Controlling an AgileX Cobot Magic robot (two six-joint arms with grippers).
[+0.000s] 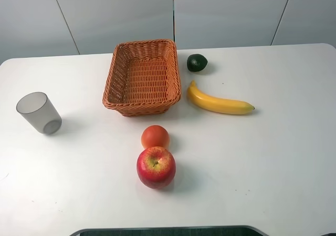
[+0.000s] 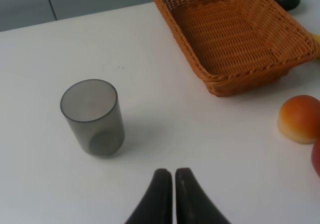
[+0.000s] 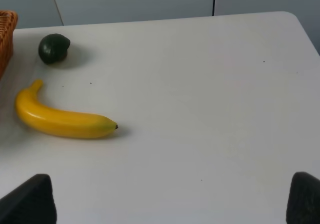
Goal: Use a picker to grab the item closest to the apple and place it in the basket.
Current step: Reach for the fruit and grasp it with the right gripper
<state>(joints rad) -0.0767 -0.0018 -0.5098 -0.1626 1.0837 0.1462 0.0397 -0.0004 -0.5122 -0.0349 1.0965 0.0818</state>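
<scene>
The apple [image 1: 156,166] sits on the white worktop [image 1: 262,157]. The orange [image 1: 155,136] is at its 12 o'clock, touching it or nearly so. Further along the same line stands the basket [image 1: 142,109], apart from the orange and with nothing in it. A banana [image 1: 218,103] lies at the basket's 4 o'clock, and a dark green fruit [image 1: 197,62] sits at its 2 o'clock. A grey cup [image 1: 38,112] stands upright at the apple's 10 o'clock, well apart. The left claw [image 2: 174,194] has its fingers together, holding nothing, high above the worktop. The right claw [image 3: 170,184] is spread wide, with only bare worktop between its fingers.
</scene>
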